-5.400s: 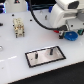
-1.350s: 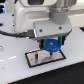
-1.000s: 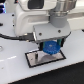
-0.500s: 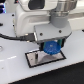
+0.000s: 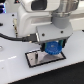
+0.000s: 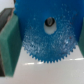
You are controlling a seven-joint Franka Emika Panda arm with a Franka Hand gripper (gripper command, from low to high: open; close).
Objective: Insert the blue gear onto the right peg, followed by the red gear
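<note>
Progress: the blue gear [image 5: 52, 48] is getting lowered over the dark base plate [image 5: 35, 59] at the lower middle of the exterior view, so step one looks underway but not finished. Can't tell if it's on the peg yet.
Claw: the claw [image 5: 52, 47] is closing on the blue gear, carrying it.
Wrist view: the blue gear [image 6: 47, 32] is filling most of the frame, hub hole showing, the claw's green finger pads sitting on both sides of it.
Red gear: not showing anywhere now, so that half is looking untouched.
Change: compared with half a second back, the arm is sitting barely lower, almost the same pose; five seconds back it was off at the upper right.
Surface: white surface [image 5: 70, 70] under everything.
</note>
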